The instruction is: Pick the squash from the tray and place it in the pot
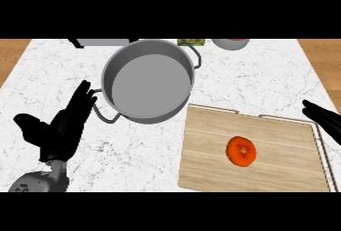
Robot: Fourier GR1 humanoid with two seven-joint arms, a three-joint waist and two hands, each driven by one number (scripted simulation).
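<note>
An orange squash [241, 151] lies near the middle of a wooden tray [213, 171] at the lower right of the counter. A grey metal pot [148, 81] with side handles stands behind and left of the tray, with nothing inside it. My left hand [63, 126] is open at the lower left, fingers straight and pointing up, just left of the pot's near handle. Only the fingers of my right hand [323, 119] show at the right edge, straight, over the tray's far right corner. Neither hand touches the squash.
The white marble counter [266, 76] runs between wooden strips at both sides. At the back edge sit a grey object [100, 42], a small green box [190, 42] and a pale bowl [230, 43].
</note>
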